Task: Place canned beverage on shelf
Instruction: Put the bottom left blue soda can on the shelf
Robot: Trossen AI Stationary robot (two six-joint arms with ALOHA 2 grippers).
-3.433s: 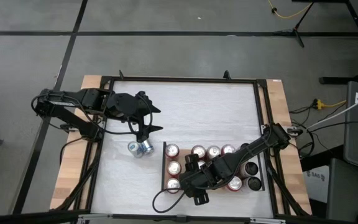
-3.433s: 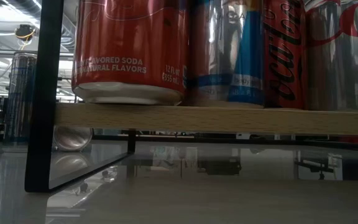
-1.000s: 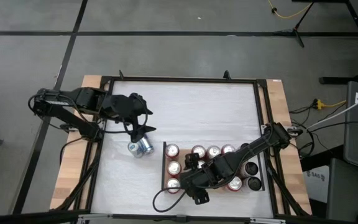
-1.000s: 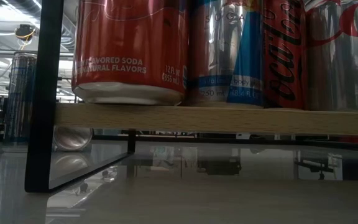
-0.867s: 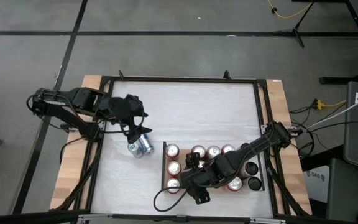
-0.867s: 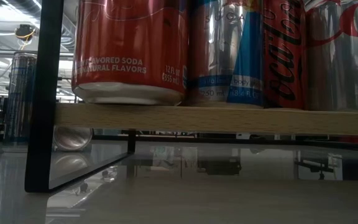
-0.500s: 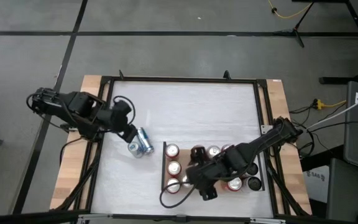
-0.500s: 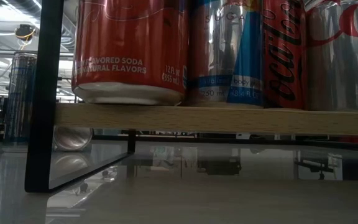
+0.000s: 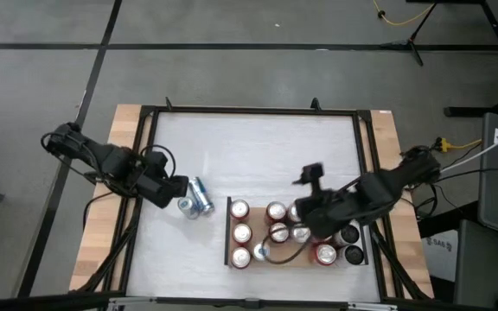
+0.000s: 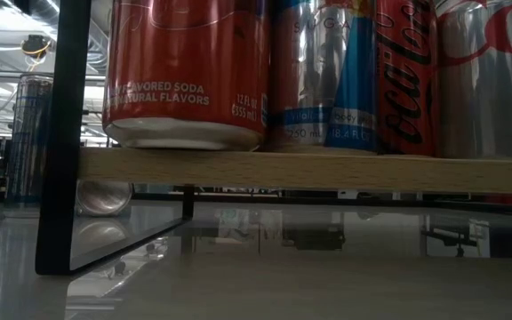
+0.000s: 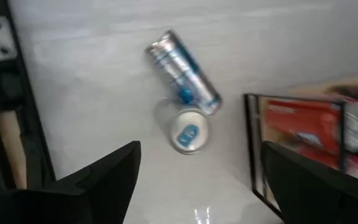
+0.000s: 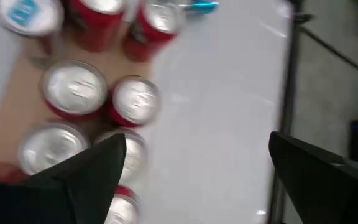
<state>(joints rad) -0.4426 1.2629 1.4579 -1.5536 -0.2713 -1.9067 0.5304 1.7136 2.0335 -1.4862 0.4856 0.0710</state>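
The left gripper (image 9: 173, 191) hangs open and empty just at 9 o'clock of 2 blue-and-silver cans (image 9: 194, 199) on the table, 1 upright, 1 lying, probably lining up a pick. They sit at 9 o'clock of the shelf (image 9: 231, 226). The right gripper (image 9: 312, 175) is open above the shelf's cans, holding nothing.
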